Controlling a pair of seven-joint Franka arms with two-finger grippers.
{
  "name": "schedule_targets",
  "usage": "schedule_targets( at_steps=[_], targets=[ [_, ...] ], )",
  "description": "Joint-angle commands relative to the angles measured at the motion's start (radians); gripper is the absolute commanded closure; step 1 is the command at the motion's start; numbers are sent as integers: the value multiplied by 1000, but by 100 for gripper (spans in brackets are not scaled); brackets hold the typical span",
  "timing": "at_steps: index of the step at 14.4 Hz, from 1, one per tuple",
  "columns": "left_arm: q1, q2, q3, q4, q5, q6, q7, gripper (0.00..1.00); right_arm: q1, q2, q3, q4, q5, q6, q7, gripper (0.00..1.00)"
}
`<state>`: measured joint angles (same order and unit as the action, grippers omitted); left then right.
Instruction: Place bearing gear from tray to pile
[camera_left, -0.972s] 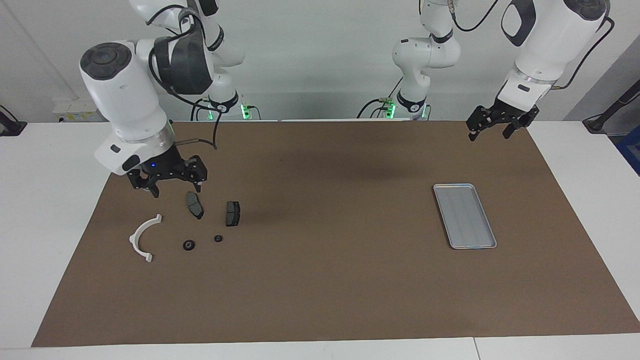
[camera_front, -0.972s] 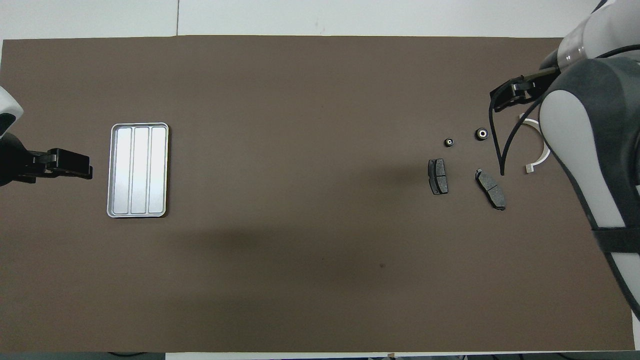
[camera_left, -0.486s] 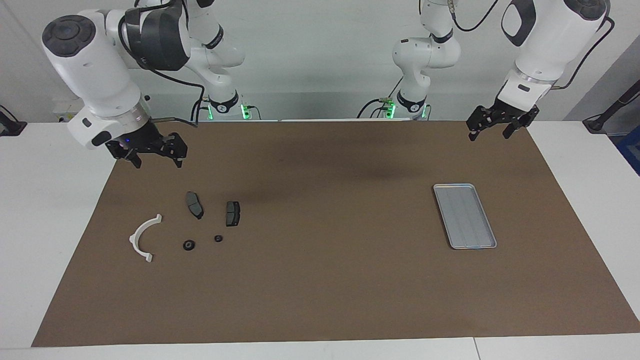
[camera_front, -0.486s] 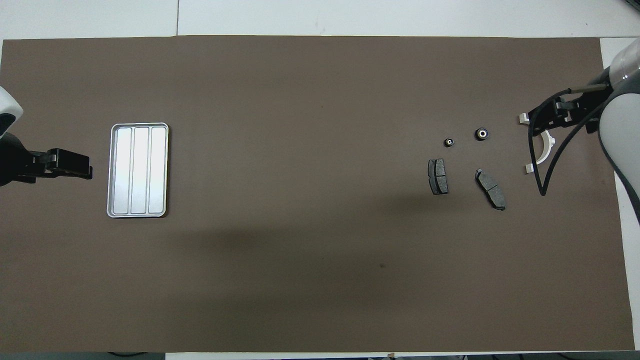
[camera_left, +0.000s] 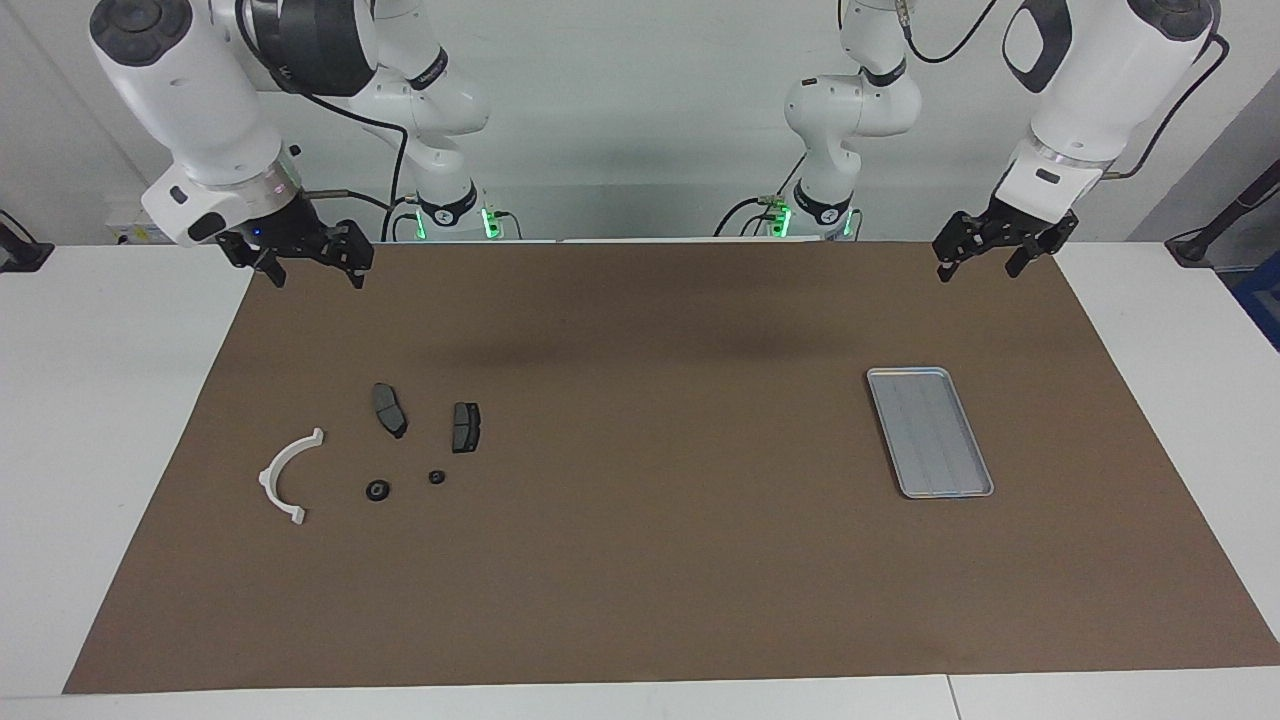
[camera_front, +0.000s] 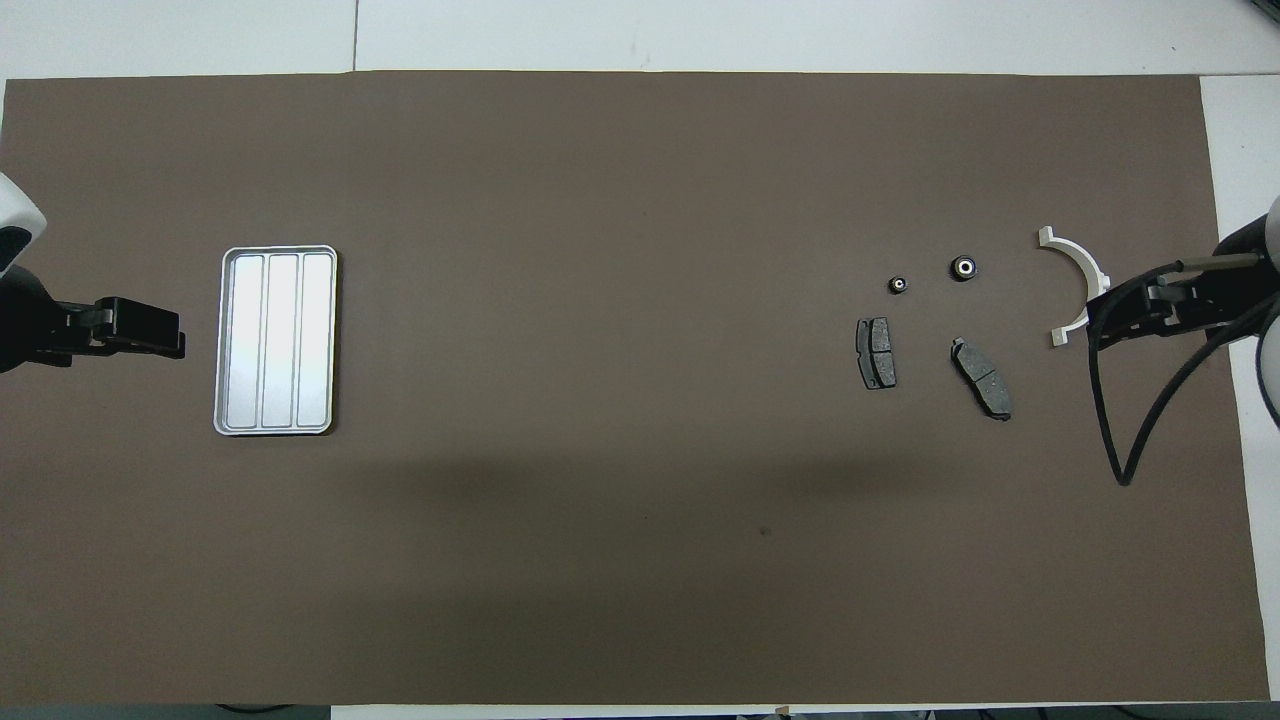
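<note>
The silver tray (camera_left: 930, 432) (camera_front: 277, 340) lies toward the left arm's end of the table with nothing in it. The pile lies toward the right arm's end: a white half-ring bracket (camera_left: 284, 474) (camera_front: 1079, 283), two dark brake pads (camera_left: 389, 409) (camera_left: 465, 426) and two small black round bearing gears (camera_left: 377, 490) (camera_left: 436, 477) (camera_front: 963, 267) (camera_front: 898, 285). My right gripper (camera_left: 313, 275) (camera_front: 1112, 322) hangs open and empty over the mat's end near the white bracket. My left gripper (camera_left: 978, 270) (camera_front: 172, 340) waits open and empty over the mat beside the tray.
A brown mat (camera_left: 650, 560) covers most of the white table (camera_left: 90, 420). A black cable (camera_front: 1120, 440) loops down from the right arm. The two arm bases (camera_left: 440, 215) (camera_left: 820, 215) stand at the table's edge.
My right gripper has lifted a little and pulled back toward the robots' side. The left arm and all the parts have stayed put.
</note>
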<state>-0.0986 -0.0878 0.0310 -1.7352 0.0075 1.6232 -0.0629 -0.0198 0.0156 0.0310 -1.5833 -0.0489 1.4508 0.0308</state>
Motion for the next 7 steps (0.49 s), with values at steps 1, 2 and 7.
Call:
schedule_targets(
  at_steps=[1,2,7],
  targets=[
    [-4,-9,4,-6,11,-9,6,0,-16,-42,9,-64,21,16,12,0],
    [-4,-9,4,-6,11,-9,8,0,-17,-42,9,-64,21,13,12,0],
    [-4,-9,4,-6,11,-11,6,0,-25,-45,9,-63,23,10,14,0]
  ],
)
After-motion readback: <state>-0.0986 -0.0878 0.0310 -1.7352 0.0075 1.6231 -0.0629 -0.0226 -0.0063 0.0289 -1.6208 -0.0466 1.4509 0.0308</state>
